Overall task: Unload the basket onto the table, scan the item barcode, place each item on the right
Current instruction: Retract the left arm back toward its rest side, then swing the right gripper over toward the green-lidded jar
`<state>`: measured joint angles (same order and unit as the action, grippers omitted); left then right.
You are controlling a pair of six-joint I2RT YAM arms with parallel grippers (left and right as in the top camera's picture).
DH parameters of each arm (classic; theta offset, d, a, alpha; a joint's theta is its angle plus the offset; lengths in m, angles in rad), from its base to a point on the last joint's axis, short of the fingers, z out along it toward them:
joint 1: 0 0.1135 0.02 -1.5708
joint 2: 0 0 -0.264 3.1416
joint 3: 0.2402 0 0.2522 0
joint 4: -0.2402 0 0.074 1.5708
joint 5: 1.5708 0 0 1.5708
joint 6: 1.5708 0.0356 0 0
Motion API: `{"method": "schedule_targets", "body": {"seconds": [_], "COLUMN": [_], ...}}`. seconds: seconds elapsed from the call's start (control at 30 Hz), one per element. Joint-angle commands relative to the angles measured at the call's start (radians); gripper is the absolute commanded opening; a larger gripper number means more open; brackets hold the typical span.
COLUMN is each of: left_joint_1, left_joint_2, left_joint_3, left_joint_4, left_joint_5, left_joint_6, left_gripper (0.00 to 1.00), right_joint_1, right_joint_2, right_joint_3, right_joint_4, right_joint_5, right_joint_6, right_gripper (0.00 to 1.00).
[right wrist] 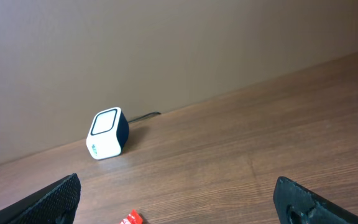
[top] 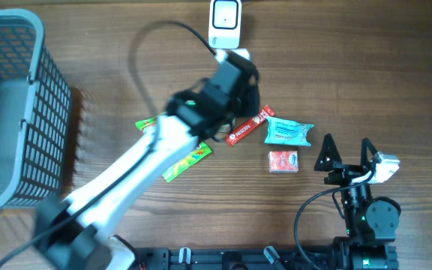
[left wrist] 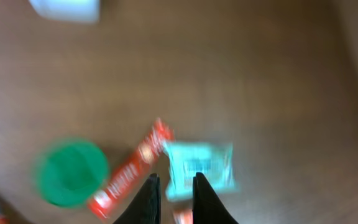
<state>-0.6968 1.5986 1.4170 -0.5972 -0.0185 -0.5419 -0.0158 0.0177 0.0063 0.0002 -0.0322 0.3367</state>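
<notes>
Swinging the left gripper across the table.
Sweeps left gripper (left wrist: 176,178) fast and high, left of teal packet (left wrist: 199,165) on worktop (left wrist: 260,74) just beside red bar (left wrist: 132,168), with jaws narrowly apart and empty; rests right gripper (right wrist: 176,180) aside with jaws wide, facing scanner (right wrist: 107,134).

Blocked on the left by the mesh basket (top: 13,112). Cut diagonally, near left to centre, by the left arm (top: 137,169), right over the green packet (top: 188,161). Crowded at centre: red bar (top: 247,126), teal pouch (top: 288,132), small red packet (top: 283,162), close together. Scanner (top: 225,22) and cable (top: 172,25) at the far edge. Open wood on the far right of the table (top: 366,60); right gripper (top: 346,142) parked near right.
</notes>
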Motion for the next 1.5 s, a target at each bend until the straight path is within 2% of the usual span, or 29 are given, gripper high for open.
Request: {"method": "schedule_targets", "body": {"seconds": [0.0,0.13,0.27,0.43,0.53,0.6,0.73,0.9,1.07,1.2,1.27,1.37,1.43,1.47], "left_joint_1": [0.009,0.007,0.008,0.008,0.014,0.030,0.077,0.241,0.431,0.536,0.573,0.617,0.641,0.650], "left_joint_2": [-0.153,-0.270,-0.359,-0.399,-0.407,-0.428,-0.472,-0.574,-0.726,-0.851,-0.900,-0.949,-0.967,-0.972], "left_joint_3": [0.121,0.228,0.331,0.394,0.398,0.397,0.383,0.267,0.077,-0.039,-0.071,-0.087,-0.087,-0.088], "left_joint_4": [-0.024,0.009,0.186,0.412,0.439,0.451,0.372,0.345,0.341,0.296,0.270,0.244,0.236,0.235], "left_joint_5": [-0.324,-0.570,-0.769,-0.885,-0.919,-0.922,-0.928,-0.882,-0.747,-0.571,-0.475,-0.399,-0.385,-0.382], "left_joint_6": [0.149,0.279,0.541,0.886,1.060,1.041,0.964,0.855,0.731,0.644,0.628,0.568,0.546,0.533], "left_gripper": [0.13,0.14,0.18,0.20,0.20,0.21,0.20,0.20,0.31,0.37,0.47,0.51,0.53,0.57], "right_joint_1": [0.005,0.005,0.005,0.005,0.005,0.005,0.005,0.005,0.005,0.005,0.005,0.005,0.005,0.005], "right_joint_2": [0.000,0.000,0.000,0.000,0.000,0.000,0.000,0.000,0.000,0.000,0.001,0.003,0.008,0.014], "right_joint_3": [-0.001,-0.001,-0.001,-0.001,-0.001,-0.001,-0.001,-0.001,-0.001,-0.001,-0.001,0.010,0.048,0.076], "right_joint_4": [0.005,0.005,0.005,0.005,0.005,0.005,0.005,0.002,0.014,0.022,0.023,0.032,0.030,0.023], "right_joint_5": [0.010,0.010,0.010,0.010,0.010,0.010,0.010,-0.011,-0.042,-0.145,-0.253,-0.434,-0.507,-0.520], "right_joint_6": [0.007,0.007,0.007,0.007,0.006,0.006,0.006,0.036,0.206,0.531,0.605,0.695,0.695,0.694], "right_gripper": [1.00,1.00,1.00,1.00,1.00,1.00,1.00,0.99,1.00,1.00,1.00,1.00,0.99,0.99]}}
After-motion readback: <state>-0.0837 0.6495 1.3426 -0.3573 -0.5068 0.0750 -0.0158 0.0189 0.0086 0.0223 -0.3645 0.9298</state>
